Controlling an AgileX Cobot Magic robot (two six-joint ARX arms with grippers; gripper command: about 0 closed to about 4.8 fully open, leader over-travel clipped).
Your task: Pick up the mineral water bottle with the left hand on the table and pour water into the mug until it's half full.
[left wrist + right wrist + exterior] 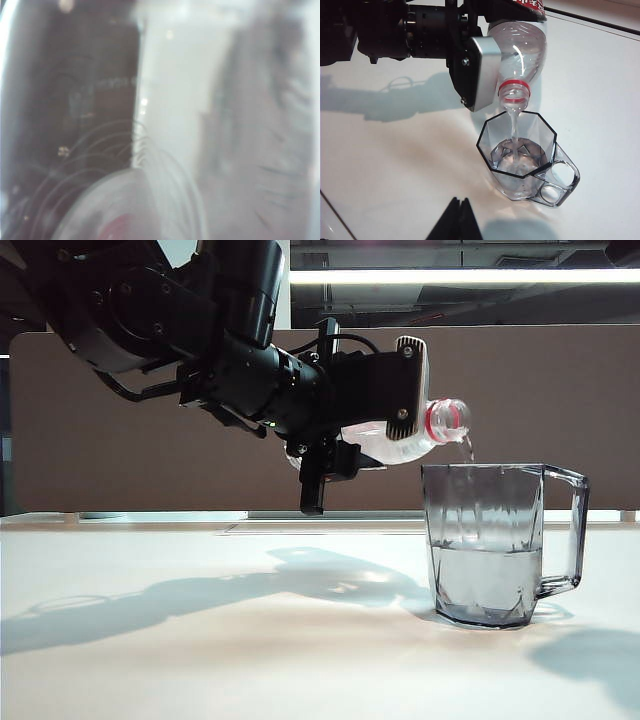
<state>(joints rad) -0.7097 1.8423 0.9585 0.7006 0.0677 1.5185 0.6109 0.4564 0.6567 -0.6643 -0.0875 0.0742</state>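
Observation:
My left gripper (400, 430) is shut on the mineral water bottle (405, 445) and holds it tilted, neck down, above the mug (495, 540). A thin stream of water falls from the red-ringed neck (447, 420) into the mug, where water stands at about mid height. From the right wrist view, the bottle (520, 50) pours into the faceted mug (520, 160), with the left gripper's silver plate (482, 72) beside the bottle. The left wrist view is filled by the blurred clear bottle (165, 190). My right gripper (459, 205) hovers shut and empty over the table (395, 165), short of the mug.
The mug stands on the white table (200, 660) at the right, handle pointing right. A brown partition (120, 420) runs behind the table's far edge. The left arm's shadow (200, 595) lies across the tabletop.

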